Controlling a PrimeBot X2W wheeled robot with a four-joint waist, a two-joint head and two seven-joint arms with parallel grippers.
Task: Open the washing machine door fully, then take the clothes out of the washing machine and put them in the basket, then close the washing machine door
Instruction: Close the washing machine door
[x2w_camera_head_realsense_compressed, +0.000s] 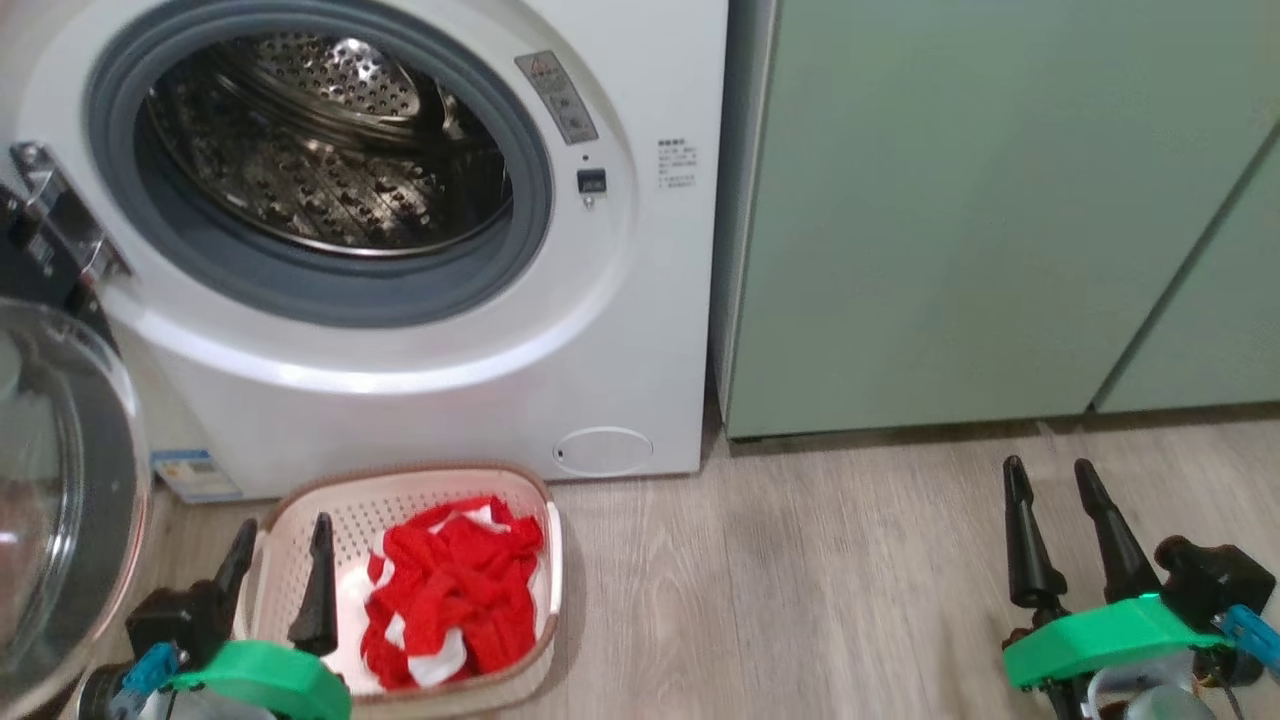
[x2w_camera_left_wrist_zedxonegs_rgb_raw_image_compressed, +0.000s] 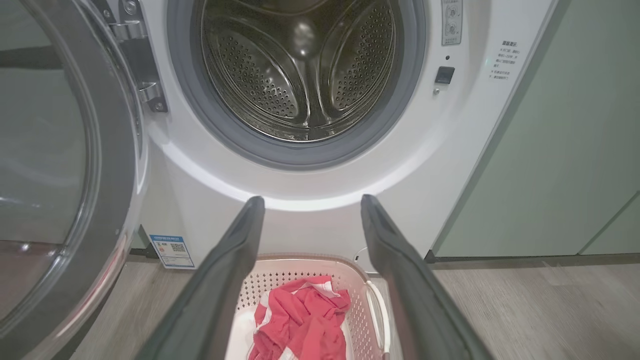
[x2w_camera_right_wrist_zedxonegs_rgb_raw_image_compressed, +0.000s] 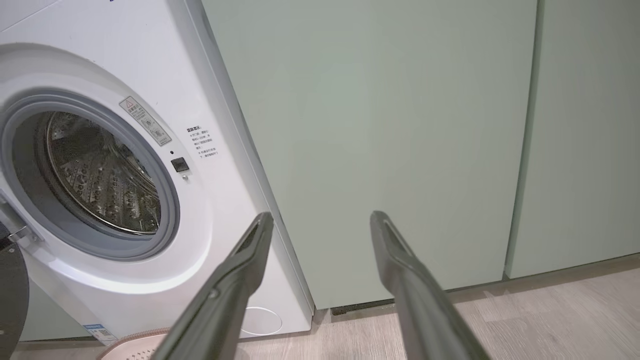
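Observation:
The white washing machine (x2w_camera_head_realsense_compressed: 600, 300) stands open, and what shows of its steel drum (x2w_camera_head_realsense_compressed: 320, 150) holds no clothes. Its round door (x2w_camera_head_realsense_compressed: 60, 480) with the glass bowl is swung out to the left, also seen in the left wrist view (x2w_camera_left_wrist_zedxonegs_rgb_raw_image_compressed: 60, 165). On the floor in front sits the cream basket (x2w_camera_head_realsense_compressed: 330, 520) holding red and white clothes (x2w_camera_head_realsense_compressed: 450, 590). My left gripper (x2w_camera_head_realsense_compressed: 283, 537) hangs open and empty over the basket's left edge. My right gripper (x2w_camera_head_realsense_compressed: 1052, 478) is open and empty, above the floor at the far right. In the left wrist view the open left gripper (x2w_camera_left_wrist_zedxonegs_rgb_raw_image_compressed: 310, 201) frames the basket (x2w_camera_left_wrist_zedxonegs_rgb_raw_image_compressed: 360, 300) and clothes (x2w_camera_left_wrist_zedxonegs_rgb_raw_image_compressed: 300, 320).
Pale green cabinets (x2w_camera_head_realsense_compressed: 1000, 200) stand right of the machine, also in the right wrist view (x2w_camera_right_wrist_zedxonegs_rgb_raw_image_compressed: 400, 125). Wood floor (x2w_camera_head_realsense_compressed: 800, 580) stretches between the basket and my right gripper. A blue label (x2w_camera_head_realsense_compressed: 195, 475) and a round service cap (x2w_camera_head_realsense_compressed: 603, 450) mark the machine's lower front.

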